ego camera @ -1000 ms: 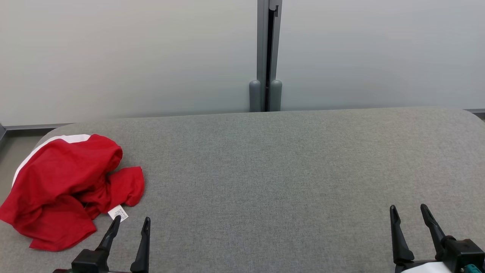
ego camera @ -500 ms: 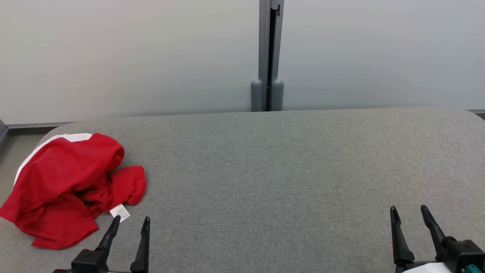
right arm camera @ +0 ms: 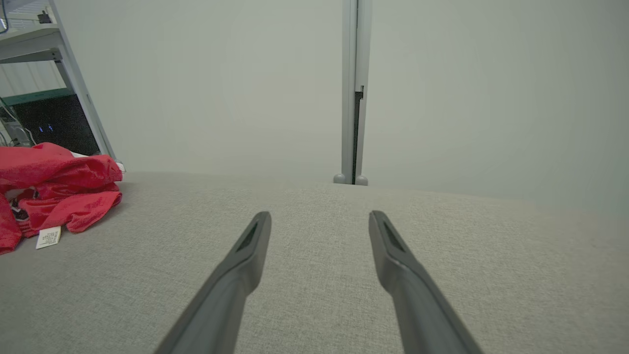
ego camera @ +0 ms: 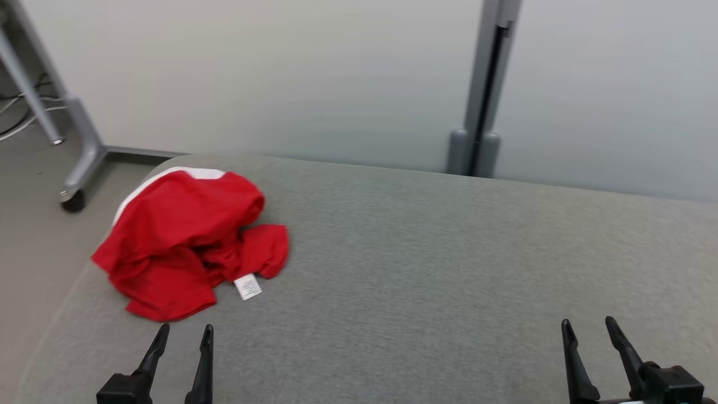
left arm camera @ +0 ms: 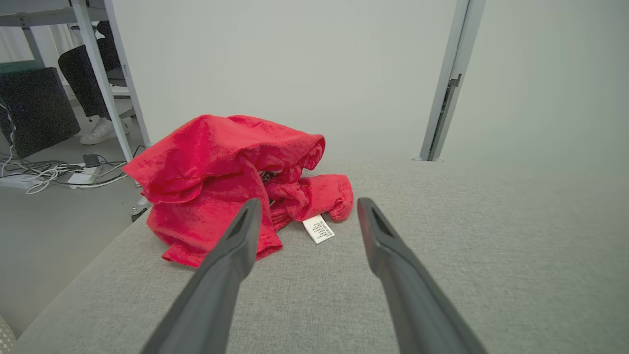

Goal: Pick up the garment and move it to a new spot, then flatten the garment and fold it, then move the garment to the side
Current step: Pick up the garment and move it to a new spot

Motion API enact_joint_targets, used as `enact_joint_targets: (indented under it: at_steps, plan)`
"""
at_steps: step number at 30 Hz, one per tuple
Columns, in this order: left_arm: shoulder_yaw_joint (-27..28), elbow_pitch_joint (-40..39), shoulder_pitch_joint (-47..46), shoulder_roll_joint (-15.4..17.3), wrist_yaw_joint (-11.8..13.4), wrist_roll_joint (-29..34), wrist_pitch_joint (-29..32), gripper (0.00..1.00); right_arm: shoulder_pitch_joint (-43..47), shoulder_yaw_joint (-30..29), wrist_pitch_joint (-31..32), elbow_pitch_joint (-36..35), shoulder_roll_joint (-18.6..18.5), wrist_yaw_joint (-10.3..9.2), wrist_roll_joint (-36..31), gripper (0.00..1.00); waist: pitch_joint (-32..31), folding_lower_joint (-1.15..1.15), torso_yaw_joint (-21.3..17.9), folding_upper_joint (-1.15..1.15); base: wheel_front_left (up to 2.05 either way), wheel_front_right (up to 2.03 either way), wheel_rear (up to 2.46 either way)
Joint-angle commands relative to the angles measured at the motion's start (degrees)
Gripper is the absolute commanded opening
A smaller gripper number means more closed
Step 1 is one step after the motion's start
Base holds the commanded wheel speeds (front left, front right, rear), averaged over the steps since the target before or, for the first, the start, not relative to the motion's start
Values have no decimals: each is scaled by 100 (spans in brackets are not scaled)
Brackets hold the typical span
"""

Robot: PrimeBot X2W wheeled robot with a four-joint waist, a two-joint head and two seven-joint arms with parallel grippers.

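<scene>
A crumpled red garment (ego camera: 185,238) with a white band and a white label lies near the left end of the grey fabric table (ego camera: 426,264). My left gripper (ego camera: 185,331) stands open at the lower left, just in front of the garment and apart from it. In the left wrist view the garment (left arm camera: 221,172) lies ahead and left of the open left gripper (left arm camera: 307,206). At the lower right, far from the cloth, my right gripper (ego camera: 586,325) is open and holds nothing. The right wrist view has the garment (right arm camera: 54,196) at its far left, with the right gripper (right arm camera: 319,216) over bare fabric.
A pale partition wall with a grey post (ego camera: 485,95) runs behind the table. Left of the table stands a wheeled metal frame leg (ego camera: 76,151) on the floor. Cables (left arm camera: 54,172) and a seated person's leg and shoe (left arm camera: 98,130) lie beyond the table's left end.
The head camera has turned left, so the whole picture has shifted right and the floor at the left has come into view. The garment keeps its place on the table, but both grippers have moved.
</scene>
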Motion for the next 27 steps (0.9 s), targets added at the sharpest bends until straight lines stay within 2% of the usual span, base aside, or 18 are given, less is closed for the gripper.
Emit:
enact_joint_targets:
  at_steps: [1,8,14,17,22,27]
  plan:
    - [55,11,82,19,4,-6,-2,100,-12,39,-28,12,-31,10,39,100,-81,0,466,0,0,0,0]
    - [159,-74,207,52,3,10,-2,100,-110,251,-28,64,-32,10,70,100,-107,0,909,0,0,0,0]
    - [128,-103,35,107,2,-66,-2,100,-190,332,-28,45,-34,10,61,100,31,0,898,0,0,0,0]
    - [-61,46,-189,190,1,-256,29,100,-207,354,-28,-5,-35,10,25,100,182,0,843,0,0,0,0]
    - [-417,206,-1252,455,1,-869,819,100,-457,377,-28,-99,-164,10,-137,100,879,0,727,0,0,0,0]
    - [-433,415,-2398,660,1,-1421,1577,100,-795,436,-28,-202,-400,10,-209,100,1556,0,601,0,0,0,0]
